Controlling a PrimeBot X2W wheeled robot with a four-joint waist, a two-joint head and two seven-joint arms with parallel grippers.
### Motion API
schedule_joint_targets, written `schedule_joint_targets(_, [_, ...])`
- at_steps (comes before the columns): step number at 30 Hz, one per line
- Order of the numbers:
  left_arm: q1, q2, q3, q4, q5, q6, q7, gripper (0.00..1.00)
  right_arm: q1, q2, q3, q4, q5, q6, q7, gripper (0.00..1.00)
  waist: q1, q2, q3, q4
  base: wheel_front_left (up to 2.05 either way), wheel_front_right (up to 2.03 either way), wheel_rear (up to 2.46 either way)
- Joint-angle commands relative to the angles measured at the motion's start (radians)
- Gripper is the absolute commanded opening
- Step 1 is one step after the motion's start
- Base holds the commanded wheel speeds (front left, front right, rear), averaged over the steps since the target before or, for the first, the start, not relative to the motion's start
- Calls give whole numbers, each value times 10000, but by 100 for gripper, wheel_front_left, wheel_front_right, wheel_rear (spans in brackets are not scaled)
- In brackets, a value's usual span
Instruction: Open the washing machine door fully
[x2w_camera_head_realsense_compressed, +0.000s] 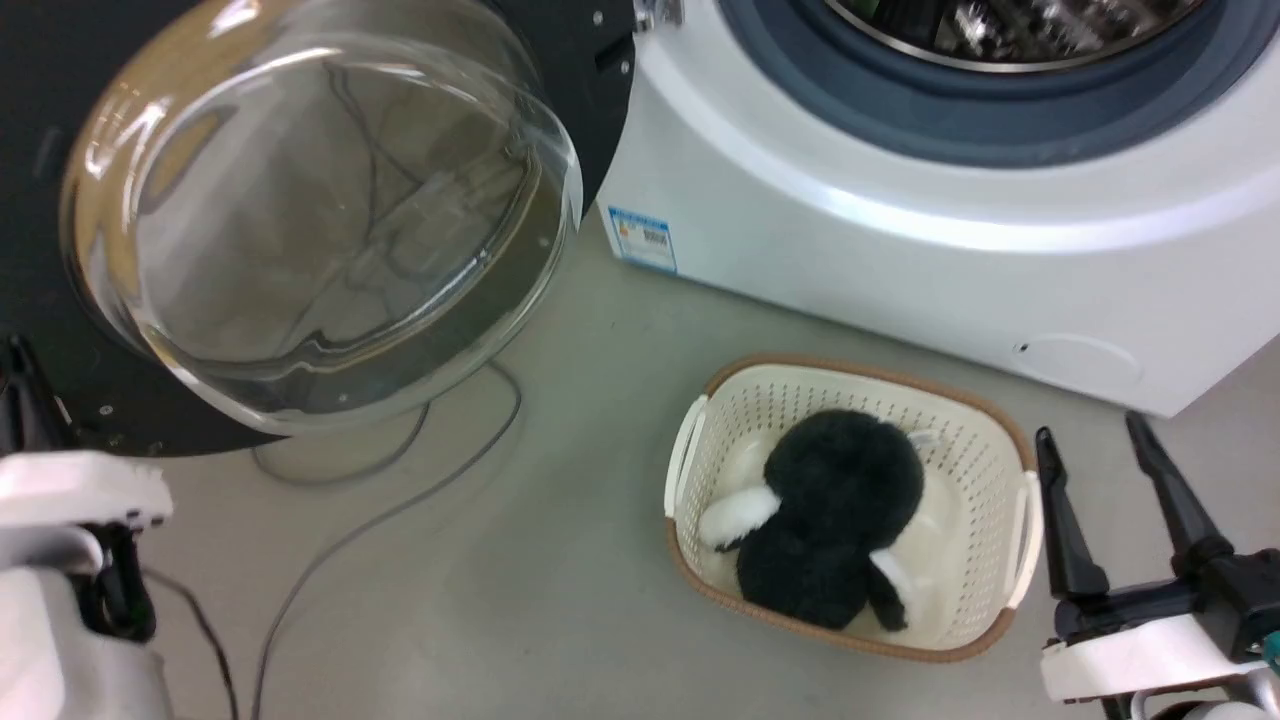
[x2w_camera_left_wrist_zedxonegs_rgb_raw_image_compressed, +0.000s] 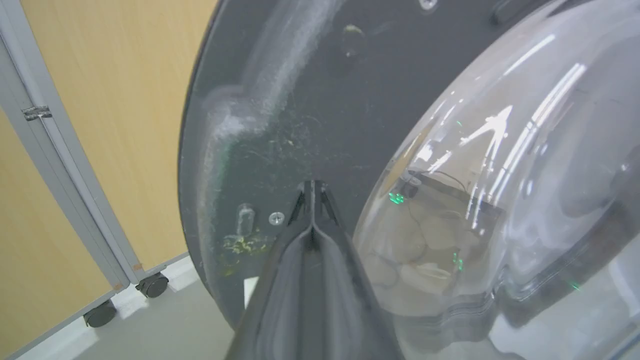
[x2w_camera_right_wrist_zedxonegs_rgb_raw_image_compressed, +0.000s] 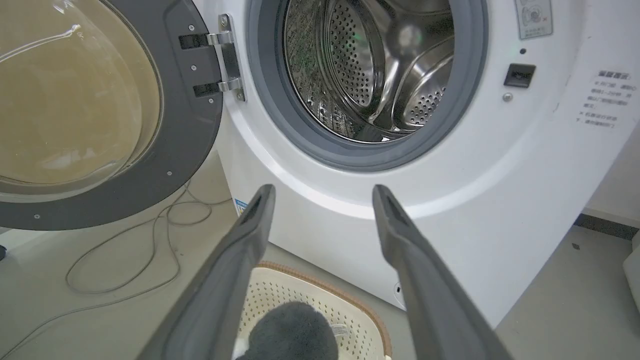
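Our left gripper (x2w_camera_left_wrist_zedxonegs_rgb_raw_image_compressed: 312, 192) has its 2 fingers pressed together, tips at the dark grey inner rim of the washing machine door (x2w_camera_left_wrist_zedxonegs_rgb_raw_image_compressed: 300, 100), perhaps touching it. The glass bowl (x2w_camera_left_wrist_zedxonegs_rgb_raw_image_compressed: 500, 175) is just to their right. The door stands swung wide off the washing machine (x2w_camera_head_realsense_compressed: 900, 250). We judge that a steady push on the rim, far from the hinge (x2w_camera_right_wrist_zedxonegs_rgb_raw_image_compressed: 227, 60) and off the glass, suits best. Our right gripper (x2w_camera_head_realsense_compressed: 1090, 432) hangs with fingers apart beside the basket (x2w_camera_head_realsense_compressed: 730, 420).
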Motion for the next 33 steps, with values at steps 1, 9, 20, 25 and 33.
schedule_joint_targets(1, [254,-40,67,-128,91,-41,-44,0,34,77,31,32,-11,8,-46,100,-1,0,-301,-73,0,0,0])
schedule_joint_targets(9, [1553,-539,-175,-1786,516,-158,-44,0,308,322,37,131,91,8,-46,100,-1,0,-1229,-283,0,0,0])
schedule_joint_targets(20, [3342,-1078,-1801,-3448,799,-216,-44,0,676,383,107,77,462,8,-46,100,-1,0,-2290,-940,0,0,0])
schedule_joint_targets(25, [4023,-1116,-2556,-4257,749,-212,-44,100,784,384,144,24,596,8,-46,100,-1,0,-2546,-1362,0,0,0])
schedule_joint_targets(33, [4782,-1130,-3516,-4731,739,-221,-44,100,880,385,183,-25,727,8,-46,100,-1,0,-2758,-2181,0,0,0])
